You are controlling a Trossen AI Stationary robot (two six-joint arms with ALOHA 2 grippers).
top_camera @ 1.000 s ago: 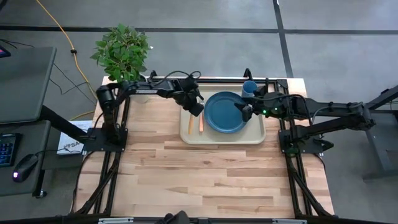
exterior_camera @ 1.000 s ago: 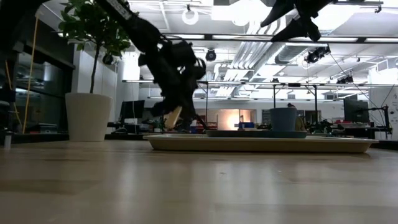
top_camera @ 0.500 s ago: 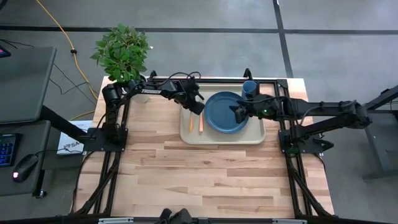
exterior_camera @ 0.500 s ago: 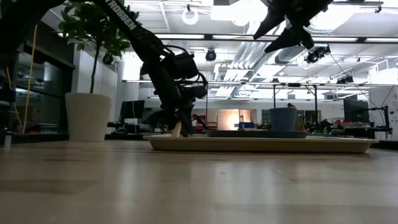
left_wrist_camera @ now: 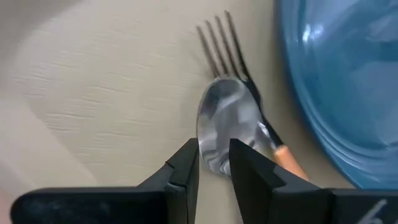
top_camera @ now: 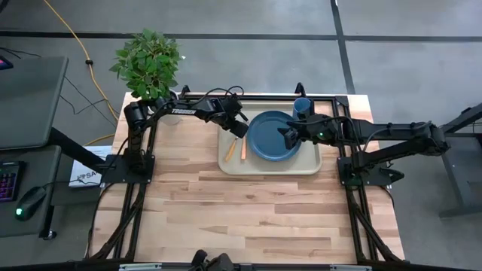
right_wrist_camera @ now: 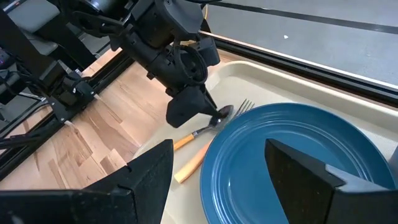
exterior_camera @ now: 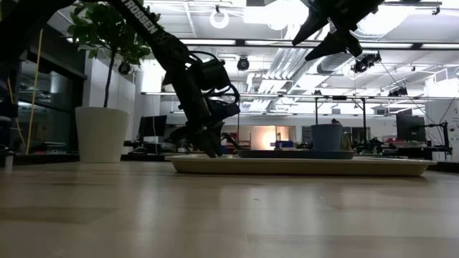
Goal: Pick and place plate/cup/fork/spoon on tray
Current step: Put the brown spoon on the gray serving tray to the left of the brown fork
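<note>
The beige tray (top_camera: pixel 309 167) lies at the table's far middle. On it are the dark blue plate (top_camera: pixel 273 137) and the light-blue cup (top_camera: pixel 302 107) at its far right corner. The orange-handled fork (top_camera: pixel 242 149) lies left of the plate, tines (left_wrist_camera: pixel 219 45) toward the far edge. My left gripper (left_wrist_camera: pixel 214 163) is low over the tray's left part, part open just above the spoon (right_wrist_camera: pixel 205 127). My right gripper (right_wrist_camera: pixel 221 186) hangs open and empty above the plate's right side, high in the low view (exterior_camera: pixel 330 32). My left gripper holds its two fingertips apart over the spoon's shiny bowl (left_wrist_camera: pixel 225 118). The fingers come from above, slanting from the table's left. The bowl lies over the fork's neck, and the spoon's orange handle (right_wrist_camera: pixel 184 142) slants down to the tray beside the fork's handle (right_wrist_camera: pixel 193 164).
A potted plant in a white pot (top_camera: pixel 151 60) stands at the table's far left corner, also in the low view (exterior_camera: pixel 100 132). Bare wood (top_camera: pixel 256 218) spreads over the table's near half.
My left gripper has gone down toward the tray with the spoon, whose handle has dropped from tilted in the air to lying on the tray beside the fork. My right gripper has moved toward the table's left, over the plate.
</note>
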